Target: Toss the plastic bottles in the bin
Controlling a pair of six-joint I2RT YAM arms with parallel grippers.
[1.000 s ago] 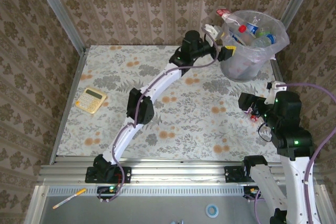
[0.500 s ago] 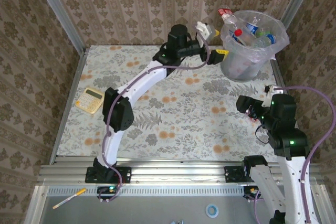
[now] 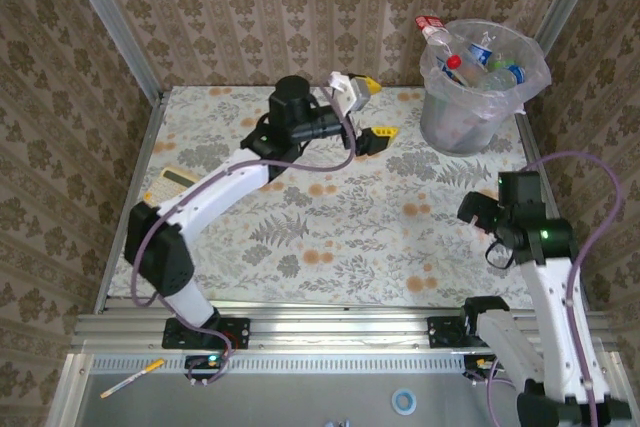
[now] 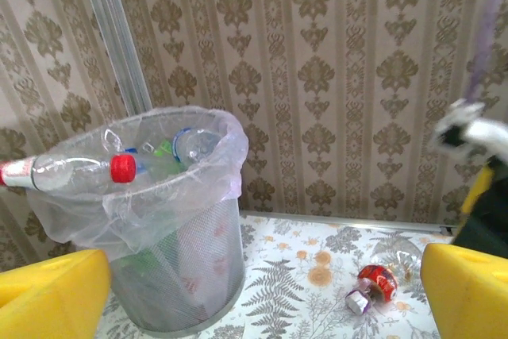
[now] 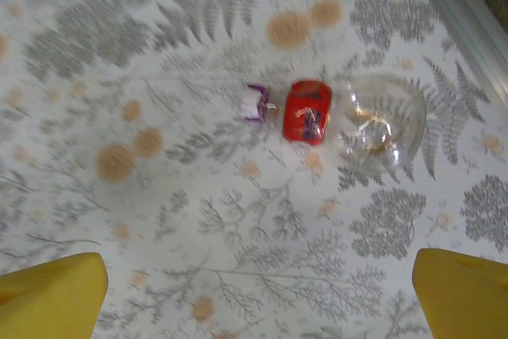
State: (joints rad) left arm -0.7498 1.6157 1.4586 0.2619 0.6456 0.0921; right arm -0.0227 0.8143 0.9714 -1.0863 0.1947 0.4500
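Left gripper [image 3: 374, 107]: yellow fingers wide, empty, left of round grey bag-lined bin [image 3: 455, 132]. Plastic bottles [image 3: 487, 57] heaped inside; one overhangs rim, could topple if bumped. Crushed clear red-labelled bottle [image 5: 341, 121] lies on table [image 5: 159, 220] under right gripper [image 5: 258, 279], fingers wide, empty; may roll from pinch.

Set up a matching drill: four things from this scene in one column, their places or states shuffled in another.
1 bin
2 calculator
3 red-label bottle
4 left end effector

A lying on its side, outside the bin
B open, empty
C far right, upright
D far left, partly covered

Pairs: 1-C, 2-D, 3-A, 4-B
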